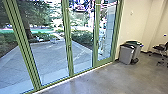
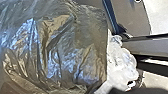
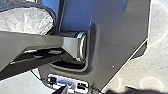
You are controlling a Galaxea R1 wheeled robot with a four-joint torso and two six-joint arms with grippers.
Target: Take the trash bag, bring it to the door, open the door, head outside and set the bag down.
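Note:
A dark, shiny trash bag (image 2: 57, 45) shows large and close in the left wrist view, its film creased. Crumpled whitish plastic (image 2: 121, 62) lies against its edge, beside the robot's own bar. The glass door (image 1: 103, 62) has a green frame and stands closed, with a dark handle on its left upright, in the head view. In the right wrist view, a pale, wrinkled surface (image 3: 25, 22) appears behind the robot's bar; I cannot tell whether it is part of the bag.
Tall glass panels with green frames (image 1: 69, 50) run along the left. Outside are paving (image 1: 50, 60) and shrubs. Grey bins (image 1: 125, 53) stand by the wall right of the door, and a dark chair (image 1: 160, 48) is at the far right. The indoor floor (image 1: 105, 80) is grey.

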